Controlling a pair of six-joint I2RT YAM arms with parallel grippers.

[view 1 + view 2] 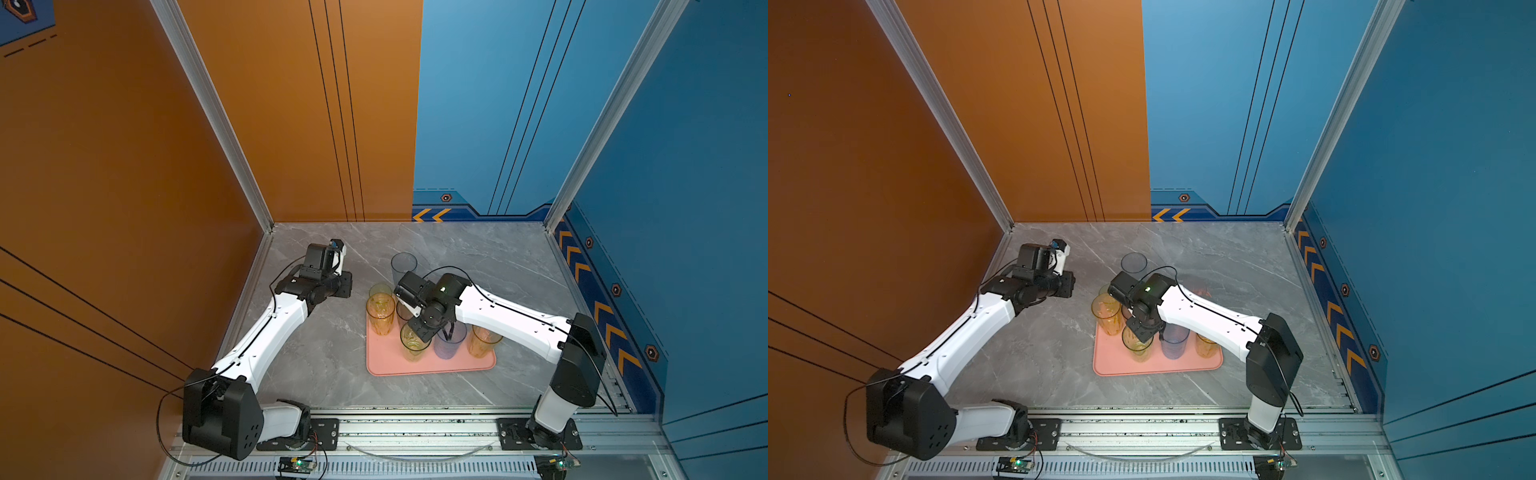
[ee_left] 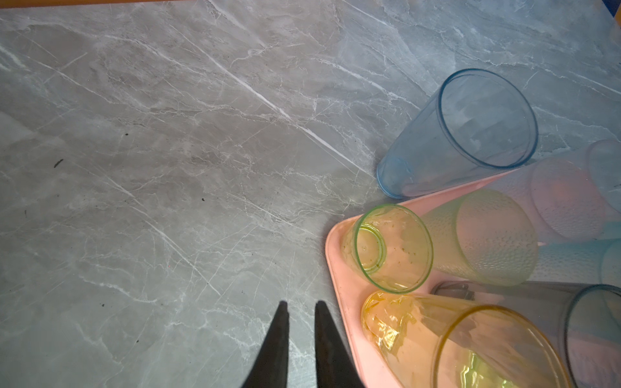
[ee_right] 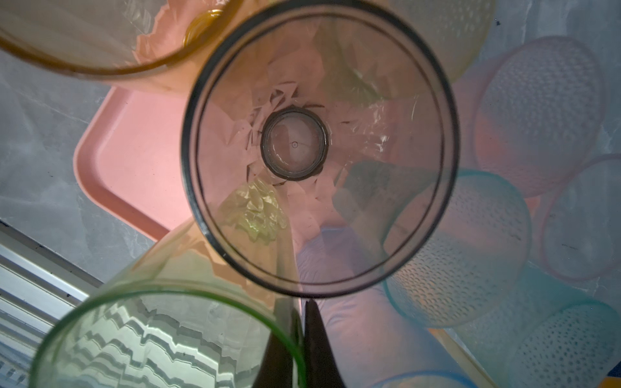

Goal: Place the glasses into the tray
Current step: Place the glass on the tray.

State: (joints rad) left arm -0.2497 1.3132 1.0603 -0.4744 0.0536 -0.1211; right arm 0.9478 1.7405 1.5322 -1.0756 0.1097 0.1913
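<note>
Pinching the green tumbler by its thin rim over the tray, right gripper was closed tight on light, slick, probably flexible plastic; left gripper beside the tray was narrow and empty.

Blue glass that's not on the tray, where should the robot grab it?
The blue glass stands upright on the table, mouth open. Pinch its rim from above, one finger inside, on the side away from the crowded tray.

A grey marble-patterned tabletop forms the floor. A flat orange wall panel stands at its left edge and a blue wall panel with orange chevrons at its right. Along its near edge runs a slotted aluminium rail, with a small green-lit circuit board just beyond.
</note>
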